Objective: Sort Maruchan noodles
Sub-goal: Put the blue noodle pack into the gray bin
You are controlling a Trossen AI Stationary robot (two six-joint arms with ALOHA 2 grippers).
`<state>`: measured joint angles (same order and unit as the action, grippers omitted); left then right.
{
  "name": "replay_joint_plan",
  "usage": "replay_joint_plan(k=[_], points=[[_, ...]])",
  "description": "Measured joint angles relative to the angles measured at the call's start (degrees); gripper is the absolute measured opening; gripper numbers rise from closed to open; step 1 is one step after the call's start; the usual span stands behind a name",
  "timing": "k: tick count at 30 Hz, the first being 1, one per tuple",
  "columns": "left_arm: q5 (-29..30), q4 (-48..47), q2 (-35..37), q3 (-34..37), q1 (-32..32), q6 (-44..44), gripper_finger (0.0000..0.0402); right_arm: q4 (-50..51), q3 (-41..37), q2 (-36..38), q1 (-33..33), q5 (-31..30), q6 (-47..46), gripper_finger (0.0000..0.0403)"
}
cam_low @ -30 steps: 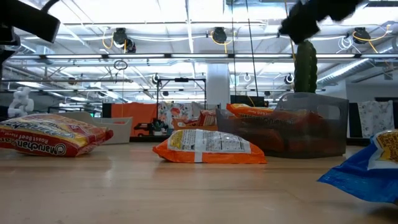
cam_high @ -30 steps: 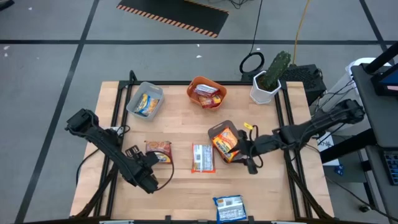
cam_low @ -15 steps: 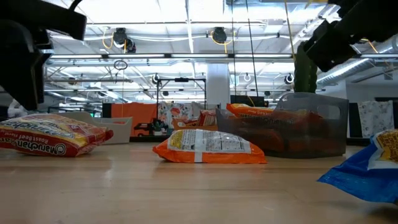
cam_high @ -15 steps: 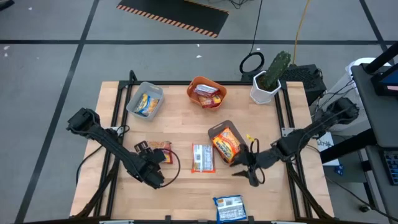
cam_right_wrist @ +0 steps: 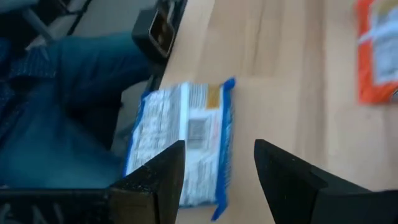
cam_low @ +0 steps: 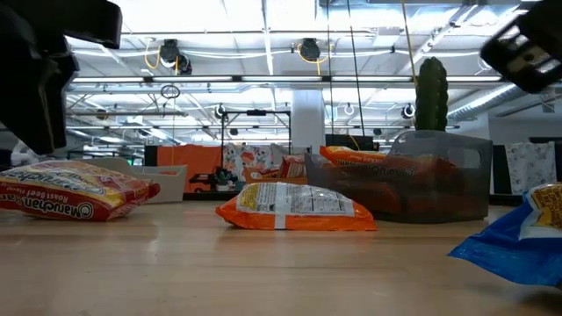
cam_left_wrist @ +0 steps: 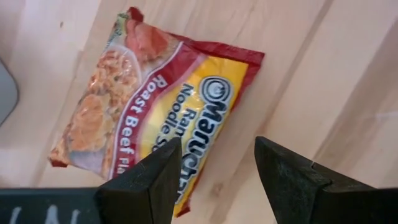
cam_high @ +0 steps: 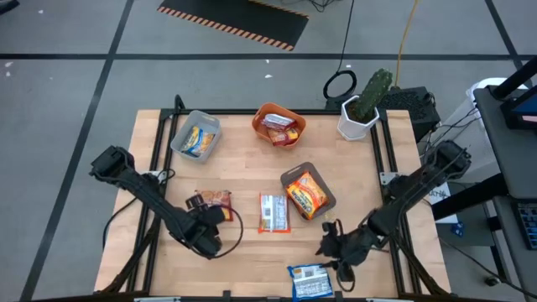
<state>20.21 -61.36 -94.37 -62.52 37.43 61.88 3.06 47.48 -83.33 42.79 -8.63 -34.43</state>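
The wooden table (cam_high: 243, 168) is carrying three trays: a grey tray (cam_high: 195, 134) at 11 o'clock, an orange tray (cam_high: 278, 124) at 12, and a dark tray (cam_high: 308, 191) near centre, each holding noodle packets. The left gripper (cam_high: 204, 220) is hanging released over the red packet (cam_left_wrist: 155, 118) at 9 o'clock. The right gripper (cam_high: 336, 252) is hovering, fingers apart, beside the blue packet (cam_right_wrist: 183, 143) at 5 o'clock. An orange packet (cam_high: 273, 211) is lying at centre.

Red packet (cam_left_wrist: 155, 118): "Maruchan Ramen Noodle", "Roast Beef Flavor"
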Motion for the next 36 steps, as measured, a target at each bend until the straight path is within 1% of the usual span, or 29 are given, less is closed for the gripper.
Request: replay_joint_plan(k=[4,10,15,18,25,29,32,36], points=[[0.91,1.70,0.00,0.00,0.91,-0.34,0.0209,1.00,0.15,-1.74,1.73,1.52,-0.79,0.0188],[0.95,1.90,0.00,0.00,2.63,1.24,0.0209,6.24,-1.00,-2.97,3.32,2.87,-0.81,0.0192],[0.98,1.91,0.00,0.02,3.86,2.01,0.0209,5.61,-3.02,-2.97,3.47,2.76,-0.16,0.0192],[1.36,1.93,0.00,0.02,3.96,2.84,0.0209,3.53,-4.48,-2.97,3.29,2.45,0.74,0.0192],[1.55,3.35,0.00,0.02,3.96,3.11,0.0209,-5.13,-8.25,-2.97,3.03,2.67,3.36,0.0187],[2.25,5.39,0.00,0.02,3.96,2.21,0.0209,-13.76,-11.94,-2.97,3.03,2.74,4.54,0.0176],[2.31,6.14,0.00,0.02,3.94,1.82,0.0209,-18.73,-15.31,-2.97,3.01,4.19,4.09,0.0166],[2.39,6.22,0.00,0.02,3.94,1.82,0.0209,-26.55,-18.51,-2.97,3.03,4.37,3.66,0.0157]])
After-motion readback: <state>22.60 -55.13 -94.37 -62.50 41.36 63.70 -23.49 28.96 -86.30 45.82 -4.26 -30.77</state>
